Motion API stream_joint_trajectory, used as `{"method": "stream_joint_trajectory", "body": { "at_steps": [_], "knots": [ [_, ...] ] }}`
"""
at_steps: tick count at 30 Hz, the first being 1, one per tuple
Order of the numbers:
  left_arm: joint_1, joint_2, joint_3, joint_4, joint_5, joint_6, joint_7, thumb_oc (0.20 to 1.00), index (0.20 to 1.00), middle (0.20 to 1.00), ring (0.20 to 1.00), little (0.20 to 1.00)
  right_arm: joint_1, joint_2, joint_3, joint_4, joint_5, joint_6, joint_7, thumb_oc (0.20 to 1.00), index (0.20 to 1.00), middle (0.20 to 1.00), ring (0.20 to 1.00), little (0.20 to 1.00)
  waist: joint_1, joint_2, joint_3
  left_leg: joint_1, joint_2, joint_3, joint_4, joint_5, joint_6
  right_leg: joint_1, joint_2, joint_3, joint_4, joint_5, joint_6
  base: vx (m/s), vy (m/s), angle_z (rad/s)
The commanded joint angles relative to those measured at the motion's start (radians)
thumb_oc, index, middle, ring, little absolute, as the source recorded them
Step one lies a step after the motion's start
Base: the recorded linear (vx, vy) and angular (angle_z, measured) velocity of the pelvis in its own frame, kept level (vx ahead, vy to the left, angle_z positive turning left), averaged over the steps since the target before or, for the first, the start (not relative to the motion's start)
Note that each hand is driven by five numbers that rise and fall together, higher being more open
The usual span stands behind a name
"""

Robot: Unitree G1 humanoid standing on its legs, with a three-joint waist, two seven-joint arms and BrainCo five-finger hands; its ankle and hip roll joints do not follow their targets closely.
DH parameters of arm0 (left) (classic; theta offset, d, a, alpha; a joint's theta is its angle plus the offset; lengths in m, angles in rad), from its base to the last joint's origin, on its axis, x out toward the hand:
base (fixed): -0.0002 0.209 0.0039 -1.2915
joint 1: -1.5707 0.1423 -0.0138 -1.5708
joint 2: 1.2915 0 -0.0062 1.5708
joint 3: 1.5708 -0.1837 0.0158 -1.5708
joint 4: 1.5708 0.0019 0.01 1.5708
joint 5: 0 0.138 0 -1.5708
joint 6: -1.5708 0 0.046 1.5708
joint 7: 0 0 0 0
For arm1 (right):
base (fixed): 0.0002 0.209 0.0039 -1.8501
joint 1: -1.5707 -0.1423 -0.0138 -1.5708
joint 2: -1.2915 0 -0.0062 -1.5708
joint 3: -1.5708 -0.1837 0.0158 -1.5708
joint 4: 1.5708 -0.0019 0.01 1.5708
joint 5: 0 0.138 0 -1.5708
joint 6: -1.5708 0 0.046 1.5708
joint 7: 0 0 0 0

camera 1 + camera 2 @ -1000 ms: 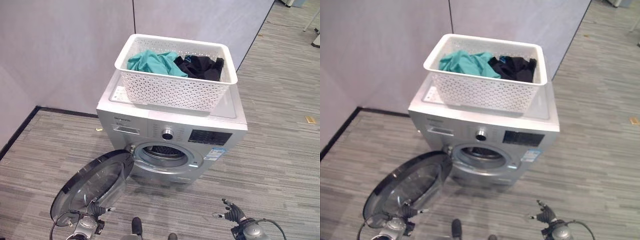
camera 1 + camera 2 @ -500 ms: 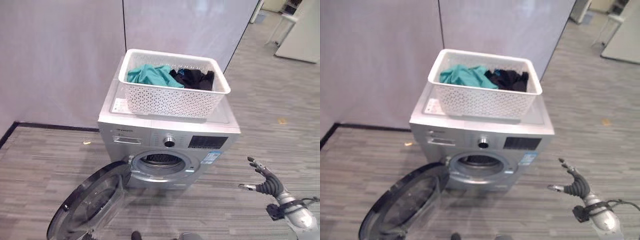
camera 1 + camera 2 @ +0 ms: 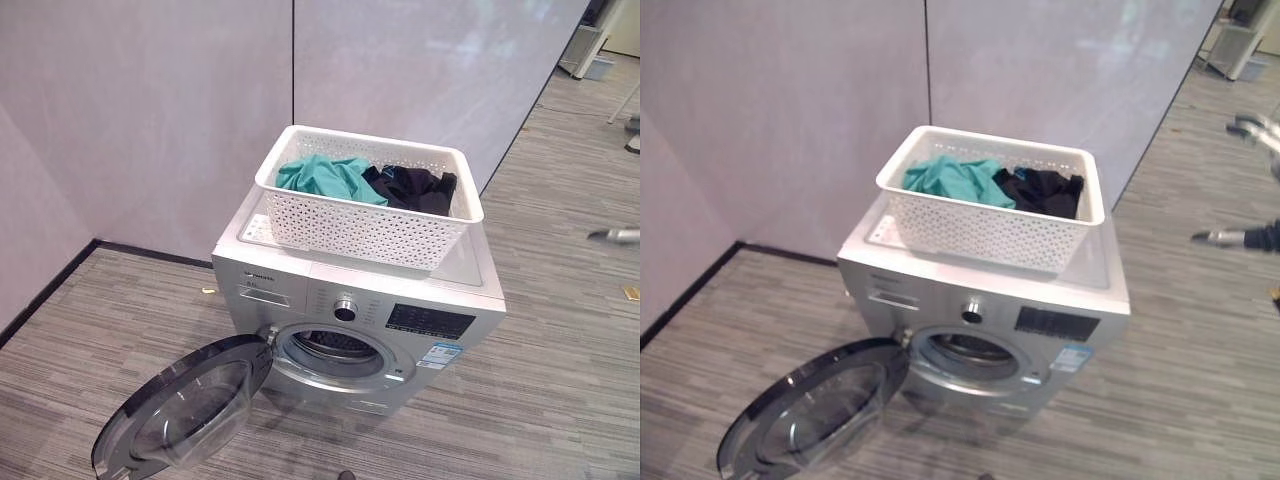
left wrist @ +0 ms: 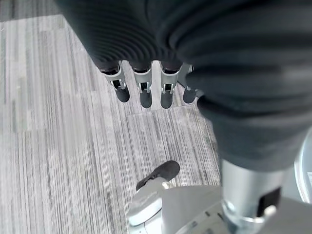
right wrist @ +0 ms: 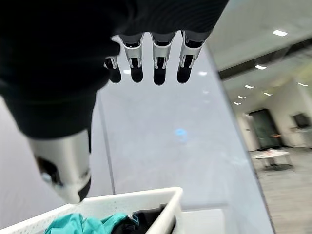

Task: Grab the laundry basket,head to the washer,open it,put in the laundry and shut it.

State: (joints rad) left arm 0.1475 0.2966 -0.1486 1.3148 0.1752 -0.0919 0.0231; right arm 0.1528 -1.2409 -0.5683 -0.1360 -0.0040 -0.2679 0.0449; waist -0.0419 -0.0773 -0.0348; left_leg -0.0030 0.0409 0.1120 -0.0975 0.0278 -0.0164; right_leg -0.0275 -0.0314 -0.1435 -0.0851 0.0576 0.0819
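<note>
Left eye view, laundry basket [image 3: 372, 224] atop washer [image 3: 300, 290], door [image 3: 180, 415] seemingly fully open

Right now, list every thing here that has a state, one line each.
Washer: upright, basket on top.
Door: swung fully open.
Drum: no laundry seen inside.
Basket: upright, holding laundry.
Teal cloth: crumpled in basket.
Black cloth: crumpled beside the teal one.
Left robot hand: open, holding nothing.
Right robot hand: open, raised to the right of basket.
</note>
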Motion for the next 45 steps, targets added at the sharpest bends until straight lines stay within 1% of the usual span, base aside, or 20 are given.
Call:
{"method": "stream_joint_trajectory", "body": {
  "at_steps": [1, 2, 3, 4, 6, 7, 8, 11, 12, 13, 14, 16, 20, 25, 27, 28, 31, 34, 40, 45],
  "knots": [
    [-0.066, -0.010, -0.059, 0.062, -0.008, -0.013, -0.032, 1.000, 1.000, 1.000, 1.000, 1.000, -0.145, -0.054, 0.087, 0.101, 0.070, -0.018, -0.027, 1.000, 1.000, 1.000, 1.000, 1.000, 0.053, -0.065, 0.006, 0.032, -0.028, 0.007, 0.010, -0.035, 0.002, 0.034, -0.030, 0.025, 0.044, -0.014, 0.055, 0.00, -0.012, 0.16],
    [-0.071, -0.001, -0.080, 0.065, -0.020, -0.008, -0.033, 1.000, 1.000, 1.000, 1.000, 1.000, -0.231, -0.081, 0.187, 0.149, 0.125, -0.007, 0.004, 1.000, 1.000, 1.000, 1.000, 1.000, 0.069, -0.072, 0.009, 0.027, -0.027, 0.005, 0.010, -0.032, -0.001, 0.032, -0.032, 0.020, 0.044, -0.012, 0.055, -0.01, -0.026, 0.12],
    [-0.071, 0.004, -0.086, 0.073, -0.028, -0.004, -0.034, 1.000, 1.000, 1.000, 1.000, 1.000, -0.401, -0.099, 0.373, 0.226, 0.195, 0.004, 0.038, 1.000, 1.000, 1.000, 1.000, 1.000, 0.073, -0.079, 0.011, 0.027, -0.026, 0.007, 0.010, -0.030, -0.002, 0.031, -0.032, 0.024, 0.041, -0.010, 0.054, -0.03, -0.023, 0.09],
    [-0.076, 0.019, -0.118, 0.093, -0.038, 0.002, -0.048, 1.000, 1.000, 1.000, 1.000, 1.000, -0.619, -0.134, 0.611, 0.338, 0.211, 0.044, 0.077, 1.000, 1.000, 1.000, 1.000, 1.000, 0.105, -0.092, 0.016, 0.031, -0.027, 0.012, 0.010, -0.031, -0.003, 0.036, -0.032, 0.031, 0.033, -0.004, 0.054, 0.00, 0.000, 0.00],
    [-0.069, 0.008, -0.096, 0.094, -0.038, 0.002, -0.048, 1.000, 1.000, 1.000, 1.000, 1.000, -0.731, -0.128, 0.720, 0.367, 0.212, 0.040, 0.073, 1.000, 1.000, 1.000, 1.000, 1.000, 0.084, -0.083, 0.013, 0.034, -0.027, 0.016, 0.010, -0.032, -0.003, 0.037, -0.032, 0.034, 0.033, -0.003, 0.054, 0.00, 0.003, -0.20],
    [-0.078, 0.021, -0.112, 0.110, -0.051, 0.011, -0.060, 1.000, 1.000, 1.000, 1.000, 1.000, -1.097, -0.097, 1.080, 0.495, 0.189, 0.088, 0.121, 1.000, 1.000, 1.000, 1.000, 1.000, 0.103, -0.088, 0.013, 0.043, -0.027, 0.026, 0.010, -0.032, -0.005, 0.041, -0.032, 0.047, 0.023, 0.006, 0.056, 0.01, 0.014, -0.13],
    [-0.082, 0.013, -0.105, 0.117, -0.062, 0.017, -0.062, 1.000, 1.000, 1.000, 1.000, 1.000, -1.288, -0.035, 1.256, 0.564, 0.218, 0.110, 0.138, 1.000, 1.000, 1.000, 1.000, 1.000, 0.103, -0.073, 0.009, 0.046, -0.026, 0.032, 0.010, -0.032, -0.005, 0.042, -0.034, 0.053, 0.019, 0.011, 0.057, 0.02, 0.016, -0.31],
    [-0.094, 0.014, -0.107, 0.114, -0.092, 0.023, -0.056, 1.000, 1.000, 1.000, 1.000, 1.000, -1.489, 0.090, 1.449, 0.660, 0.226, 0.156, 0.194, 1.000, 1.000, 1.000, 1.000, 1.000, 0.115, -0.058, 0.003, 0.049, -0.025, 0.034, 0.011, -0.028, -0.005, 0.046, -0.037, 0.051, 0.016, 0.013, 0.056, 0.01, 0.009, -0.20],
    [-0.098, 0.014, -0.114, 0.107, -0.104, 0.022, -0.058, 1.000, 1.000, 1.000, 1.000, 1.000, -1.524, 0.130, 1.486, 0.673, 0.214, 0.163, 0.210, 1.000, 1.000, 1.000, 1.000, 1.000, 0.120, -0.057, 0.001, 0.049, -0.026, 0.033, 0.012, -0.029, -0.005, 0.047, -0.038, 0.050, 0.015, 0.013, 0.055, 0.01, 0.002, 0.11],
    [-0.098, 0.012, -0.112, 0.107, -0.104, 0.022, -0.058, 1.000, 1.000, 1.000, 1.000, 1.000, -1.530, 0.132, 1.492, 0.675, 0.215, 0.163, 0.210, 1.000, 1.000, 1.000, 1.000, 1.000, 0.118, -0.055, 0.002, 0.049, -0.026, 0.032, 0.012, -0.029, -0.005, 0.048, -0.038, 0.050, 0.015, 0.013, 0.055, 0.00, 0.000, 0.00],
    [-0.103, 0.009, -0.120, 0.102, -0.118, 0.020, -0.055, 1.000, 1.000, 1.000, 1.000, 1.000, -1.557, 0.168, 1.501, 0.728, 0.221, 0.172, 0.198, 1.000, 1.000, 1.000, 1.000, 1.000, 0.121, -0.051, 0.000, 0.049, -0.027, 0.030, 0.014, -0.029, -0.006, 0.050, -0.040, 0.046, 0.015, 0.013, 0.055, 0.01, 0.009, 0.07],
    [-0.124, -0.006, -0.134, 0.088, -0.152, 0.020, -0.039, 1.000, 1.000, 1.000, 1.000, 1.000, -1.556, 0.307, 1.506, 0.801, 0.179, 0.194, 0.209, 1.000, 1.000, 1.000, 1.000, 1.000, 0.127, -0.047, -0.001, 0.046, -0.030, 0.015, 0.014, -0.028, -0.004, 0.058, -0.044, 0.034, 0.013, 0.010, 0.051, 0.01, 0.012, 0.25],
    [-0.129, -0.016, -0.137, 0.089, -0.162, 0.029, -0.047, 1.000, 1.000, 1.000, 1.000, 1.000, -1.589, 0.364, 1.551, 0.826, 0.100, 0.218, 0.230, 1.000, 1.000, 1.000, 1.000, 1.000, 0.128, -0.050, -0.004, 0.041, -0.031, 0.003, 0.012, -0.027, -0.004, 0.061, -0.044, 0.022, 0.013, 0.006, 0.050, 0.02, 0.008, 0.15],
    [-0.115, -0.020, -0.116, 0.112, -0.151, 0.048, -0.053, 1.000, 1.000, 1.000, 1.000, 1.000, -1.596, 0.415, 1.569, 0.837, -0.081, 0.225, 0.219, 1.000, 1.000, 1.000, 1.000, 1.000, 0.132, -0.057, 0.000, 0.036, -0.030, -0.004, 0.010, -0.027, -0.003, 0.061, -0.043, 0.015, 0.016, 0.005, 0.048, 0.01, 0.004, 0.11],
    [-0.112, -0.020, -0.105, 0.120, -0.141, 0.055, -0.050, 1.000, 1.000, 1.000, 1.000, 1.000, -1.587, 0.419, 1.556, 0.836, -0.116, 0.223, 0.206, 1.000, 1.000, 1.000, 1.000, 1.000, 0.134, -0.059, 0.002, 0.034, -0.029, -0.005, 0.010, -0.027, -0.003, 0.059, -0.043, 0.015, 0.015, 0.005, 0.048, 0.00, 0.000, 0.00],
    [-0.105, -0.018, -0.095, 0.131, -0.123, 0.062, -0.047, 1.000, 1.000, 1.000, 1.000, 1.000, -1.573, 0.424, 1.550, 0.842, -0.180, 0.217, 0.194, 1.000, 1.000, 1.000, 1.000, 1.000, 0.140, -0.062, 0.005, 0.031, -0.028, -0.008, 0.010, -0.028, -0.003, 0.058, -0.043, 0.013, 0.015, 0.004, 0.048, 0.00, 0.000, 0.00],
    [-0.102, -0.009, -0.082, 0.137, -0.106, 0.068, -0.048, 1.000, 1.000, 1.000, 1.000, 1.000, -1.586, 0.426, 1.558, 0.840, -0.284, 0.222, 0.191, 1.000, 1.000, 1.000, 1.000, 1.000, 0.146, -0.064, 0.008, 0.026, -0.027, -0.011, 0.010, -0.027, -0.004, 0.057, -0.044, 0.010, 0.012, 0.005, 0.048, 0.00, 0.000, 0.00],
    [-0.105, -0.005, -0.077, 0.136, -0.106, 0.070, -0.045, 1.000, 1.000, 1.000, 1.000, 1.000, -1.605, 0.430, 1.557, 0.859, -0.350, 0.227, 0.176, 1.000, 1.000, 1.000, 1.000, 1.000, 0.148, -0.066, 0.010, 0.021, -0.026, -0.014, 0.010, -0.025, -0.006, 0.055, -0.044, 0.008, 0.010, 0.005, 0.048, 0.00, 0.000, 0.00],
    [-0.126, -0.007, -0.079, 0.130, -0.117, 0.073, -0.034, 1.000, 1.000, 1.000, 1.000, 1.000, -1.602, 0.475, 1.550, 0.914, -0.409, 0.241, 0.166, 1.000, 1.000, 1.000, 1.000, 1.000, 0.145, -0.065, 0.011, 0.021, -0.027, -0.017, 0.010, -0.026, -0.006, 0.057, -0.045, 0.007, 0.008, 0.004, 0.046, 0.00, 0.000, 0.00],
    [-0.145, -0.010, -0.091, 0.118, -0.134, 0.072, -0.029, 1.000, 1.000, 1.000, 1.000, 1.000, -1.588, 0.530, 1.559, 0.969, -0.389, 0.244, 0.193, 1.000, 1.000, 1.000, 1.000, 1.000, 0.144, -0.060, 0.011, 0.022, -0.030, -0.018, 0.010, -0.027, -0.005, 0.060, -0.048, 0.003, 0.007, 0.002, 0.046, 0.00, 0.000, 0.00]
  ]
}}
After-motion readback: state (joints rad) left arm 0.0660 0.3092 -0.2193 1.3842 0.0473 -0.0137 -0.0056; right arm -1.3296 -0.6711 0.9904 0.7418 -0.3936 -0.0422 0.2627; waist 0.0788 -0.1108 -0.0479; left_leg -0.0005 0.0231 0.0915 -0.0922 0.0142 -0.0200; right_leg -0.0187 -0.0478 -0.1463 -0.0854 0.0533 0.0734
